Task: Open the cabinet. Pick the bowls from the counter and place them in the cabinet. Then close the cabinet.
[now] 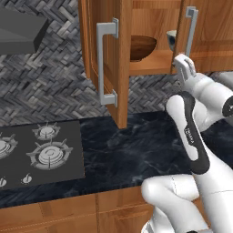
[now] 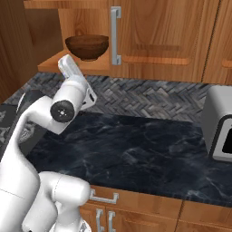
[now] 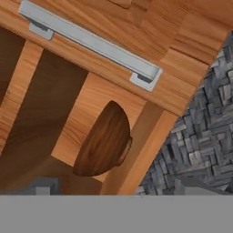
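wooden bowl (image 1: 142, 47) and cream bowl (image 1: 171, 39), two in cabinet (image 1: 150, 63)

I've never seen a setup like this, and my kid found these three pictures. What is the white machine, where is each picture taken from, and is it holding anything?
The white machine is a robot arm in a computer-drawn kitchen. Two pictures come from cameras on its base, behind it to left and right. The third looks along its gripper, which is open and holds nothing.

The wall cabinet has its left door swung open. On its shelf sits a wooden bowl, and the left picture shows a cream patterned bowl beside it. Below runs a black marble counter, with a gas hob at its left and a grey appliance at its right.
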